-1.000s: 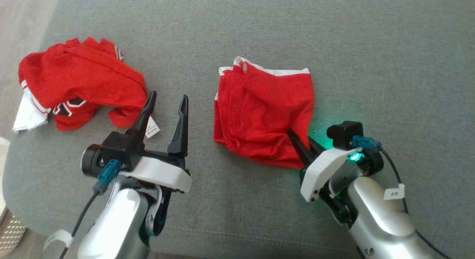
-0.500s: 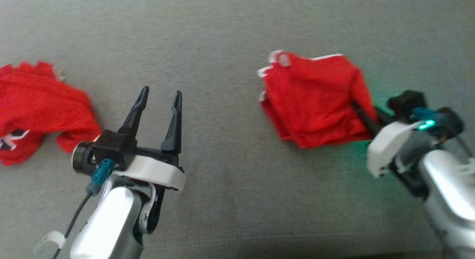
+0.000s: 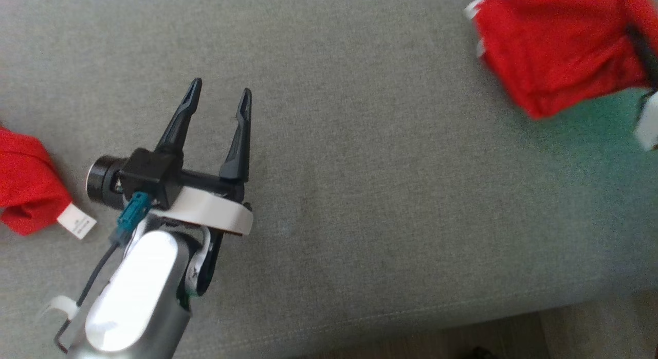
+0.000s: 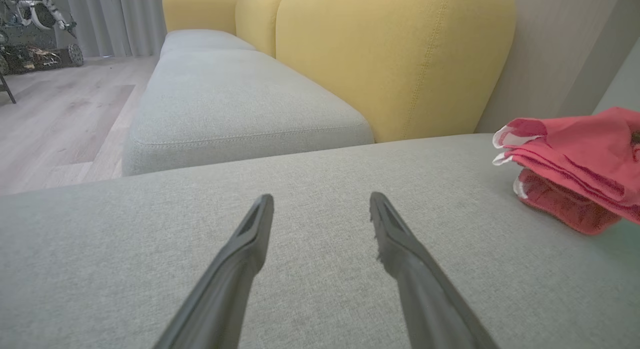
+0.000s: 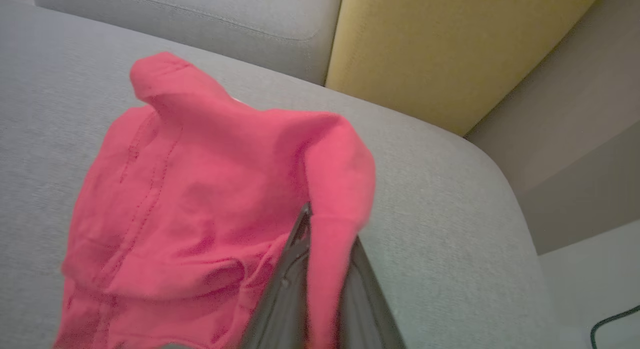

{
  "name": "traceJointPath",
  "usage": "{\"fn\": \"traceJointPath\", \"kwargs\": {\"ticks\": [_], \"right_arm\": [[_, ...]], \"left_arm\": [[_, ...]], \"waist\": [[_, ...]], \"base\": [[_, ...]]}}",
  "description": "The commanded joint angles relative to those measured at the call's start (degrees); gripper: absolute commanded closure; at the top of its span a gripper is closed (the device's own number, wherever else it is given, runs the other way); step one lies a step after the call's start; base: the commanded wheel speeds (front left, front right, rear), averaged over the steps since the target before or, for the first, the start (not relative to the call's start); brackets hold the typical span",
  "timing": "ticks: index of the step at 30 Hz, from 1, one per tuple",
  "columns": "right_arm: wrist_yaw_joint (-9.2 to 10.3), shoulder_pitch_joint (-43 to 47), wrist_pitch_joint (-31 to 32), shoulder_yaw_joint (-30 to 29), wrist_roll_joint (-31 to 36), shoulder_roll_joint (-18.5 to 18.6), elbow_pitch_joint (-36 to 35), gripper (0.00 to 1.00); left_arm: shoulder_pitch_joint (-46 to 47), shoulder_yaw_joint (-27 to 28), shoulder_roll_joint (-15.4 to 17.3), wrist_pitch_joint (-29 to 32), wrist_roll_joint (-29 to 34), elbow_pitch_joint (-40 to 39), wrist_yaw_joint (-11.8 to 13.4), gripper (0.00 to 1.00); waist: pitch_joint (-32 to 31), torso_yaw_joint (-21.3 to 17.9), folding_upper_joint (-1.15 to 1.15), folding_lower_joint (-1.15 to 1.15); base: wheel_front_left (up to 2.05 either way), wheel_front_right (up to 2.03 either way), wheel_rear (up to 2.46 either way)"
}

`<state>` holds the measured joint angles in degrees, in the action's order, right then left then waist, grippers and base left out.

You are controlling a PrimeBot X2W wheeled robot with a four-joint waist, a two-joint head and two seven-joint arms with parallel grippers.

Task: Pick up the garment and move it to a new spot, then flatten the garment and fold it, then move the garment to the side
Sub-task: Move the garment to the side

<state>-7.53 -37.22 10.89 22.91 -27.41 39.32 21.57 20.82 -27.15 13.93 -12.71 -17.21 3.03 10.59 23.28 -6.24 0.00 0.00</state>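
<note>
The garment (image 3: 23, 186) shows as a red bunched end with a small white tag (image 3: 77, 221) at the head view's left edge, lying on the grey cushion. My left gripper (image 3: 221, 87) hovers open and empty to its right, over bare cushion (image 4: 321, 196). A smaller folded red garment with thin white edging (image 3: 555, 45) hangs at the upper right. My right gripper (image 5: 325, 224) is shut on a fold of this smaller piece, lifting that side; its fingertips are buried in the cloth.
The grey cushion (image 3: 360, 194) ends at a front edge (image 3: 462, 318) with floor below. A yellow sofa back (image 4: 390, 59) and a second grey seat (image 4: 240, 99) stand beyond. Wood floor (image 4: 60, 124) lies to the left.
The head view has swung to the right. My right gripper has carried the smaller red piece to the right, far from the garment. The left gripper stays open and has drawn away from the garment.
</note>
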Motion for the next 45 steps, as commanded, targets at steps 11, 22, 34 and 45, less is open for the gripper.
{"fn": "traceJointPath", "kwargs": {"ticks": [11,22,34,45], "right_arm": [[0.04,-4.9,-2.37,1.59,-8.84,9.64,4.81,1.0],[0.04,-4.7,-3.6,-0.3,-12.76,9.91,7.75,1.0],[0.04,-5.33,-4.74,-0.89,-15.2,8.64,8.49,0.0],[0.04,-0.46,-6.65,-6.13,-12.97,4.73,5.76,0.0]], "left_arm": [[4.24,1.72,1.75,0.06,1.06,-2.76,0.07,0.0],[4.99,1.63,2.53,0.36,1.03,-2.81,0.07,0.0],[5.51,1.38,3.04,0.69,0.75,-2.97,0.3,0.0],[3.72,1.66,3.21,0.08,-0.24,-2.31,0.97,0.0]], "waist": [[5.25,-0.27,0.0,0.0],[6.34,-1.92,0.0,0.0],[6.18,-2.08,0.0,0.0],[2.65,-2.38,0.0,0.0]], "base": [[0.0,0.0,0.0],[0.0,0.0,0.0],[0.0,0.0,0.0],[0.0,0.0,0.0]]}}
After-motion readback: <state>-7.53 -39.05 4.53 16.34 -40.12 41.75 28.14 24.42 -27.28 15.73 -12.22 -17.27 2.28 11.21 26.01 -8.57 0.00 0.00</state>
